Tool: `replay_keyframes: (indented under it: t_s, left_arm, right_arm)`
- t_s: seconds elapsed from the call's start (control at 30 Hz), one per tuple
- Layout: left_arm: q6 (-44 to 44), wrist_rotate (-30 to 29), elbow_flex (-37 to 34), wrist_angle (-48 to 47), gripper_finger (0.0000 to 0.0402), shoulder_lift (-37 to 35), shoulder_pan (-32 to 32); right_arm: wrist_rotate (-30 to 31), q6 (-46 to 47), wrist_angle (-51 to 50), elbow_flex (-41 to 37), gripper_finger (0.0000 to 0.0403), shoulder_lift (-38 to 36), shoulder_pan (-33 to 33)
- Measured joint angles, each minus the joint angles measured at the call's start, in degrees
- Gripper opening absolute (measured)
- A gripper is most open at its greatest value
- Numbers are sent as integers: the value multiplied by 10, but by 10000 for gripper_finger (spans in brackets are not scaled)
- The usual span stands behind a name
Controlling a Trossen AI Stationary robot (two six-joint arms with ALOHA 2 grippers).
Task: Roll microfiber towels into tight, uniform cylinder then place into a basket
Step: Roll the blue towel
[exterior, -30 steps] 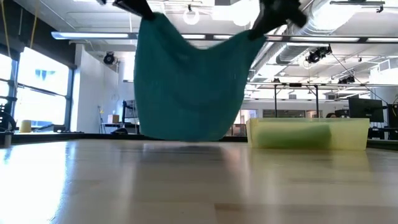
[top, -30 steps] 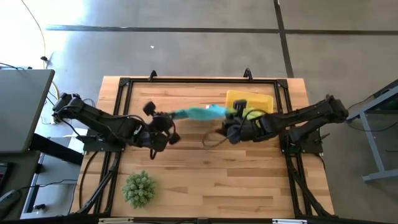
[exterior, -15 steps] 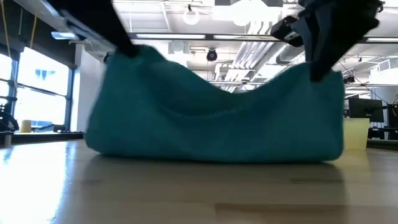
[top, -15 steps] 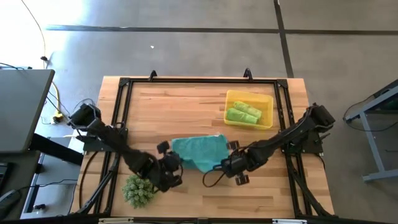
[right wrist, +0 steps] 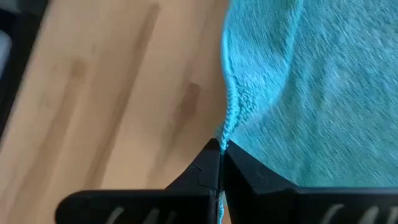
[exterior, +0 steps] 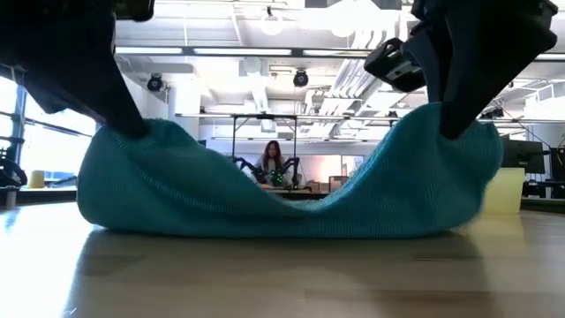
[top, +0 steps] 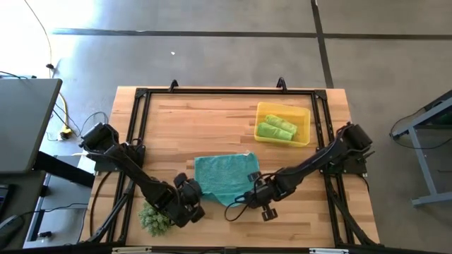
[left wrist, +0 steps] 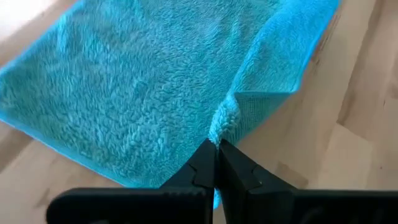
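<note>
A teal microfiber towel [top: 224, 175] lies spread on the wooden table, its far part flat and its two near corners held up. My left gripper [left wrist: 216, 146] is shut on the near left corner, and my right gripper [right wrist: 220, 146] is shut on the near right corner. In the low view the towel [exterior: 282, 199] sags to the table between the two raised corners. The yellow basket [top: 305, 127] stands at the far right with rolled lime-green towels [top: 275, 128] lying in it. My left gripper pinches the towel's near left corner [left wrist: 225, 118] between its two fingertips, slanting down from the near left. That corner stands raised off the table, and the cloth falls slack from it. My right gripper pinches the towel's near right corner at its edge [right wrist: 229, 121] between its two fingertips, coming steeply from above. The corner [exterior: 446, 132] is lifted, and the cloth slopes slack down to the table.
A spiky green ball plant [top: 155, 215] sits at the near left, close beside my left arm. Bare wood lies far of the towel and along the near edge. A person [exterior: 271, 163] sits in the room beyond the table.
Both grippers have come down and toward the table's near edge, tipping more downward, still shut on the towel's corners. The towel, which hung high between them near the basket, has been drawn across and laid out; its far part now lies on the table.
</note>
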Motion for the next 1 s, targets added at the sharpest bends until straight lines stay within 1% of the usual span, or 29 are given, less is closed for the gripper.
replay_keyframes:
  t_s: [0.03, 0.1, 0.27, 0.4, 0.57, 0.67, 0.8, 1.0]
  left_arm:
    - [-9, 0, -6, 8, 1, 0, -1]
    - [-29, 0, -17, 19, 1, 0, -1]
    - [-64, -5, -27, 26, 1, 0, -2]
    - [-99, -44, -27, 23, 1, 0, 6]
    - [-176, -99, -27, -16, 1, -9, 22]
    - [-234, -119, -27, -69, 1, -9, 32]
    - [-277, -113, -27, -115, 1, -4, 50]
    - [-278, -113, -32, -116, 1, -2, 75]
  right_arm:
    - [0, 2, 9, -1, 0, 2, 0]
    - [0, 14, 37, -28, 0, -3, 0]
    - [-18, 69, 207, -159, 0, -54, -10]
    - [-10, 76, 280, -231, 0, -109, -23]
    - [-8, 61, 285, -286, 0, -157, -66]
    - [-8, 44, 283, -300, 0, -160, -104]
    - [-8, 8, 268, -301, 0, -147, -152]
    - [-13, -76, 272, -300, 0, -141, -204]
